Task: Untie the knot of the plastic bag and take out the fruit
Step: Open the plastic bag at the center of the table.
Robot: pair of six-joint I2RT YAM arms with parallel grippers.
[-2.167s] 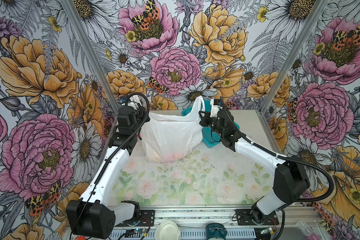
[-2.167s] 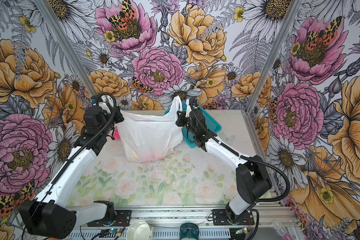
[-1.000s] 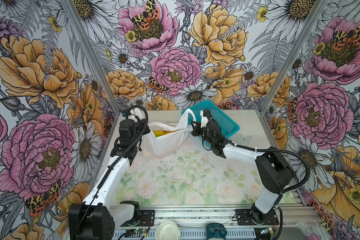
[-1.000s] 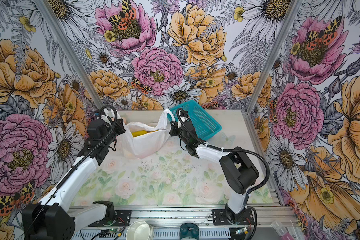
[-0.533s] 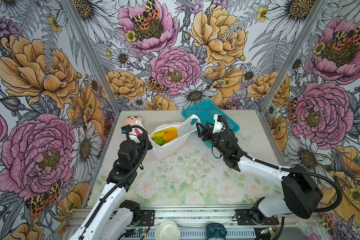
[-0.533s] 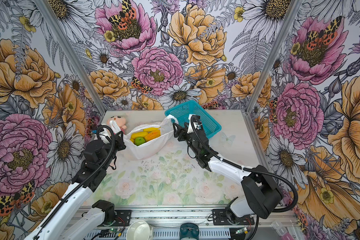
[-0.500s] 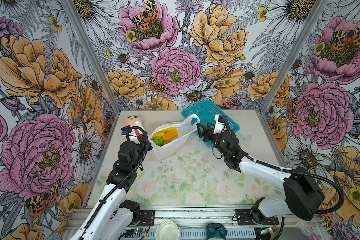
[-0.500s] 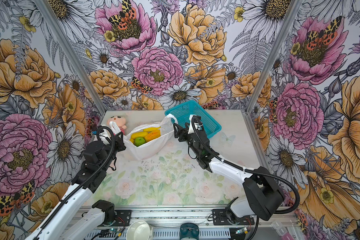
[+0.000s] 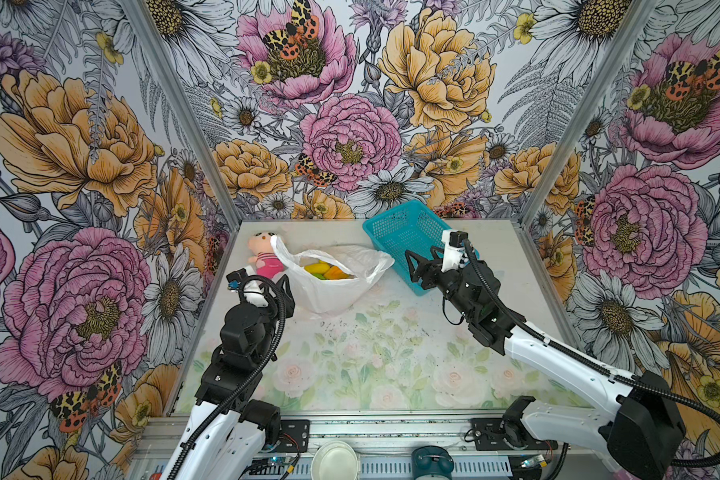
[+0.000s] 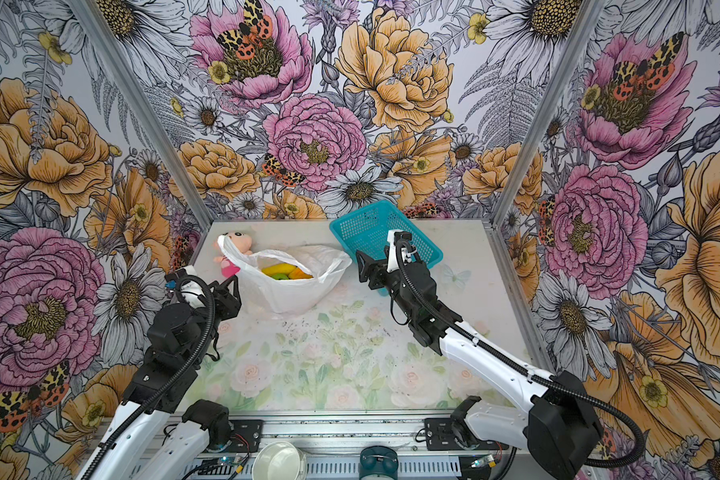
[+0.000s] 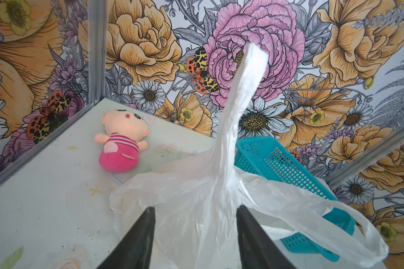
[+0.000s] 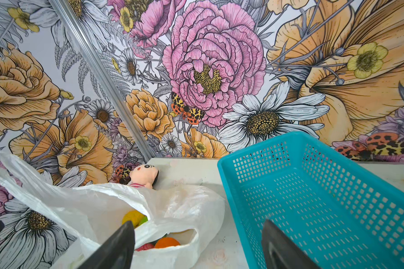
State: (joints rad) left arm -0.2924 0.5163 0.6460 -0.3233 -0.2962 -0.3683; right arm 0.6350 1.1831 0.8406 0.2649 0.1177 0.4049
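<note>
Floral tabletop (image 9: 350, 374) lies nearest us; our left gripper (image 11: 195, 206) and right gripper (image 12: 197, 221), jaws apart and empty, flank the plastic bag (image 9: 329, 291), the left closer. We judge the fruit (image 9: 325, 269), inside its upturned mouth, lies ahead of both.

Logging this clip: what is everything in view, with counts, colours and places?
thin crinkly plastic carrier bag: one, translucent white, mouth open, far left of table
toy fruit: at least four showing, yellow, green, orange, pink-red, inside the bag
plush doll: one, pink with peach head, far left corner behind bag
mesh plastic basket: one, teal, far side, right of bag
floral-print table: one, pale green and white
left hand: one, black, open, at bag's left side
right hand: one, black, open, by basket's near corner
</note>
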